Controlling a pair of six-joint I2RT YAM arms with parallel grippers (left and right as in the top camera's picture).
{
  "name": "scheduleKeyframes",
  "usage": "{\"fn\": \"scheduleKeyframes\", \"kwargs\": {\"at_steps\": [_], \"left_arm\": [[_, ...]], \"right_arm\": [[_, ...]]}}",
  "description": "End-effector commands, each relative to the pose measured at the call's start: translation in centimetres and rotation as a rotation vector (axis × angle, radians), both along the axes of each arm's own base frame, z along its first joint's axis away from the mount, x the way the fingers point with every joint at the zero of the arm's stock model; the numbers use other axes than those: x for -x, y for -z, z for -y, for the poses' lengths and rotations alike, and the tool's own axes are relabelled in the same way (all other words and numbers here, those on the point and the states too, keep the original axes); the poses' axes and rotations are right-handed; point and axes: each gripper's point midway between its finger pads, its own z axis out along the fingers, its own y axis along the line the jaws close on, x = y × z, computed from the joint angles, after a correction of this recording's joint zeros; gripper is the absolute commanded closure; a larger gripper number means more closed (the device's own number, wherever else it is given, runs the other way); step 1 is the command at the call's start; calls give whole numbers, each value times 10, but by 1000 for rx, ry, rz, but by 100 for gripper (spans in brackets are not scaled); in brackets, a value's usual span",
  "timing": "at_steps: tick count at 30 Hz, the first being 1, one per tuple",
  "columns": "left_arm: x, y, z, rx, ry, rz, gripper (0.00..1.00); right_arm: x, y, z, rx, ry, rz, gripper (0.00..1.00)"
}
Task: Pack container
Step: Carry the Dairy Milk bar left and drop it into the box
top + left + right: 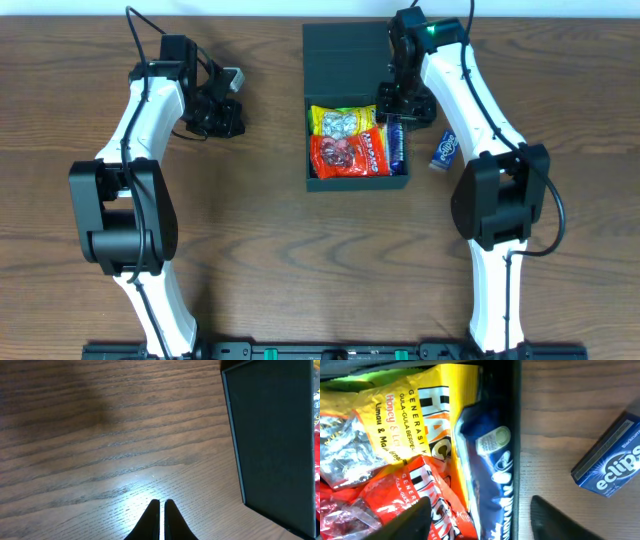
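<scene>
The dark green-black container [312,183] sits mid-table with its flap lid [343,58] open toward the far side. Inside lie a yellow packet [343,121], a red packet [346,156] and a dark blue packet [396,143] along the right wall; they show close up in the right wrist view: yellow packet [427,410], red packet [395,505], blue packet [492,465]. My right gripper [480,515] is open, straddling the container's right wall over the blue packet. My left gripper [161,504] is shut and empty over bare wood left of the lid [272,440].
A blue Eclipse box [445,151] lies on the table right of the container, also in the right wrist view [610,467]. Both arm bases stand at the near edge.
</scene>
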Motion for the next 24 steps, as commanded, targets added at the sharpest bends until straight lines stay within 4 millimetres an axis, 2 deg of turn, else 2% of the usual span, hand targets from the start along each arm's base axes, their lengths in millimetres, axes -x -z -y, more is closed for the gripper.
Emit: {"fn": "scheduleKeyframes", "kwargs": {"at_steps": [1, 3, 5, 8, 12, 17, 19, 22, 24], "left_arm": [[-5, -17, 1, 8, 14, 50, 94], [-6, -17, 1, 8, 14, 50, 94], [-5, -17, 1, 8, 14, 49, 94], [-5, -17, 1, 8, 14, 49, 93], [-5, -17, 1, 8, 14, 50, 93], [-5, -17, 1, 8, 14, 50, 94], [-6, -17, 1, 7, 18, 52, 93], [-6, -17, 1, 6, 24, 59, 94], [-7, -17, 1, 6, 24, 63, 94]], "right_arm": [[1, -8, -8, 0, -6, 12, 35], [-2, -18, -5, -3, 11, 24, 37], [-7, -28, 6, 27, 66, 44, 38], [-18, -45, 32, 79, 193, 92, 39], [-27, -49, 65, 79, 269, 102, 36], [-28, -43, 112, 90, 380, 77, 35], [-26, -37, 123, 94, 402, 60, 34], [-20, -15, 133, 103, 430, 15, 34], [-15, 2, 129, 87, 430, -18, 35]]}}
